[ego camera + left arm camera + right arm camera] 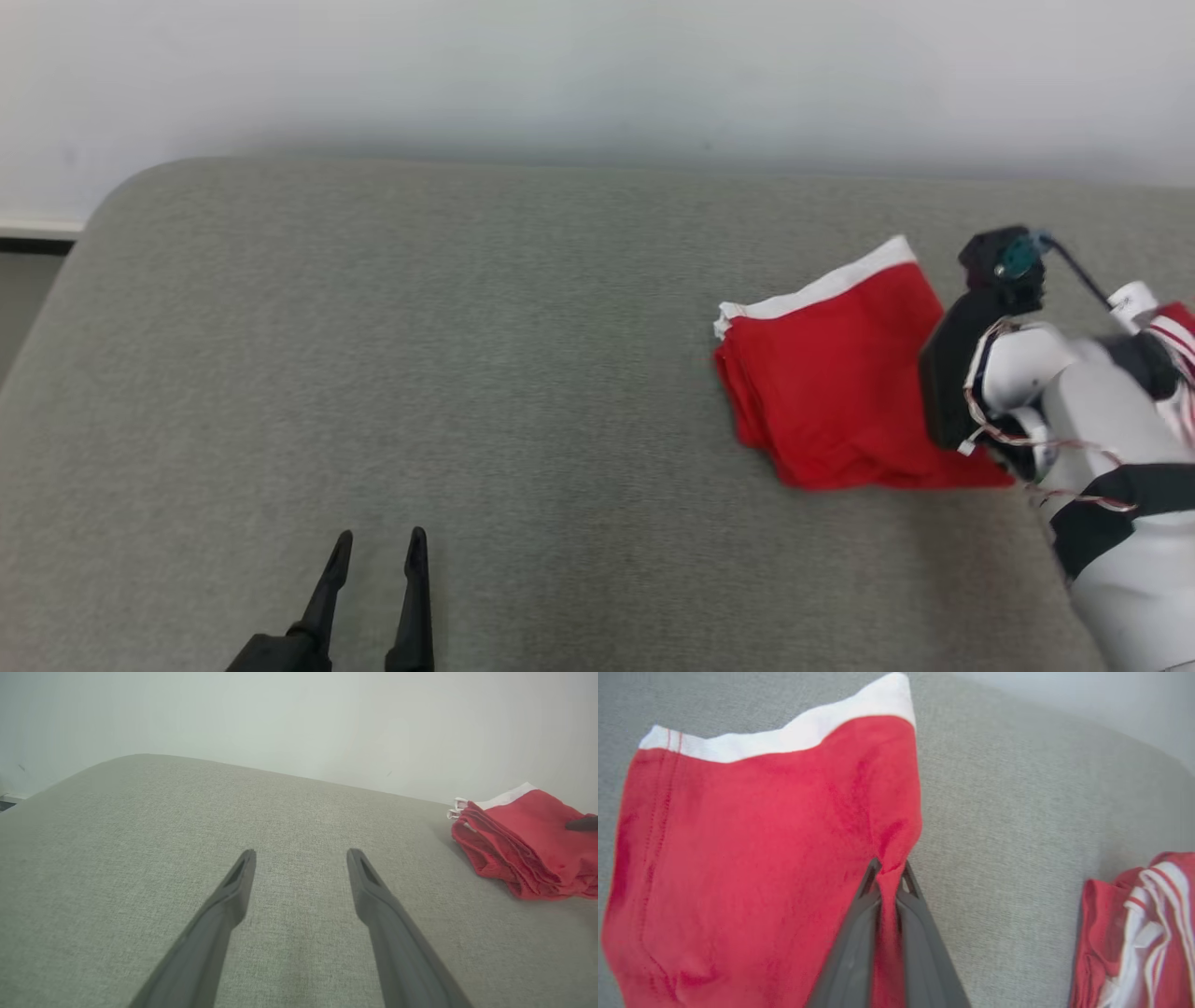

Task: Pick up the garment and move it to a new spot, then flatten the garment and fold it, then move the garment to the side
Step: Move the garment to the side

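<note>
Right wrist view: folded red garment [752,858], white-banded, on coarse grey-woven cushion [1017,812].

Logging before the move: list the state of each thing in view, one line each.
red garment: folded in layers, lying on the grey surface, one edge pinched.
right gripper: shut on the red garment's edge.
left gripper: open, empty.
striped garment: folded in layers, lying apart from the red garment.
</note>
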You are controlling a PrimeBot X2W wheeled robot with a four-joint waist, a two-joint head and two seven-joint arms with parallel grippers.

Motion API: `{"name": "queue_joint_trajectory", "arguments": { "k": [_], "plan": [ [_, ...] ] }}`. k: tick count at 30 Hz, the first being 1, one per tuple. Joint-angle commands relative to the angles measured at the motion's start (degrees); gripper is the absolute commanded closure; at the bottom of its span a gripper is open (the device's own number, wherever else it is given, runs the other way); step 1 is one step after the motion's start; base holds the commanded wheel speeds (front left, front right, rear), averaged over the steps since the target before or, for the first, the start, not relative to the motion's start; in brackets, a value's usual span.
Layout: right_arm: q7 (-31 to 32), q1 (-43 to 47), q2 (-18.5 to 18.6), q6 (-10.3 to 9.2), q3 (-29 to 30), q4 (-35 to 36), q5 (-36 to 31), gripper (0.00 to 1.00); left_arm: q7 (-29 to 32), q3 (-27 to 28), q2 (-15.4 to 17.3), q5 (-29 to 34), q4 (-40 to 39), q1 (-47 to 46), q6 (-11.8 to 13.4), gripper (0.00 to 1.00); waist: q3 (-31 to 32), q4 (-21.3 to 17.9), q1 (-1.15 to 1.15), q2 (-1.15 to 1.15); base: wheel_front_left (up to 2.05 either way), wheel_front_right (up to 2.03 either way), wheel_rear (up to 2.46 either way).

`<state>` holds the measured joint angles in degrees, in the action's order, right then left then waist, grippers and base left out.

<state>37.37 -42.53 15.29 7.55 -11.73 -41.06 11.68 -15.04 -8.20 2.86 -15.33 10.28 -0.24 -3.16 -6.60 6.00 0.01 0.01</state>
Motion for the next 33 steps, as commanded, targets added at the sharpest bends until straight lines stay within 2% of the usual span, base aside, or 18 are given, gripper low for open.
{"name": "queue_joint_trajectory", "arguments": {
  "k": [1, 4, 11, 17, 26, 33],
  "plan": [
    [0.68, -0.99, 2.25, -0.14, -1.67, 1.73, 1.47, 1.0, -0.15, 0.54, 0.05, -0.13, -0.51, -0.14, -0.07, 0.0, -0.33, -5.53, -0.01, -0.01, 0.0, 0.0, 0.0],
    [1.63, -1.83, 3.89, -0.15, -3.62, 3.83, 3.08, 1.0, -0.16, 0.95, 0.05, 0.21, -0.8, -0.58, -0.18, 0.0, -0.95, -7.73, -0.01, -0.01, 0.0, 0.0, 0.0],
    [3.41, -3.25, 10.78, -0.14, -7.65, 10.15, 6.89, 1.0, -0.15, 1.69, 0.05, 1.07, -1.13, -2.91, -0.77, 0.0, -3.75, -13.52, -0.01, -0.01, 0.0, 0.0, 0.0],
    [2.25, -4.04, 16.9, -0.15, -8.91, 11.85, 5.66, 1.0, -0.16, 1.66, 0.08, 2.07, -1.29, -4.5, -1.28, 0.0, -6.36, -16.39, -0.01, -0.01, 0.0, 0.0, 0.0],
    [-3.49, -4.99, 23.05, -0.14, -9.09, 8.23, 2.79, 1.0, -0.16, 2.24, 0.29, 4.47, -1.05, -7.05, -2.75, 0.0, -10.24, -17.01, -0.01, -0.01, 0.0, 0.0, 0.0],
    [-11.5, -6.9, 24.62, -0.15, -6.08, 3.43, -1.91, 1.0, -0.16, 2.11, 1.19, 5.86, -1.74, -8.8, -3.26, 0.0, -13.68, -16.24, -0.01, -0.01, 0.0, 0.0, 0.0]
  ]
}}
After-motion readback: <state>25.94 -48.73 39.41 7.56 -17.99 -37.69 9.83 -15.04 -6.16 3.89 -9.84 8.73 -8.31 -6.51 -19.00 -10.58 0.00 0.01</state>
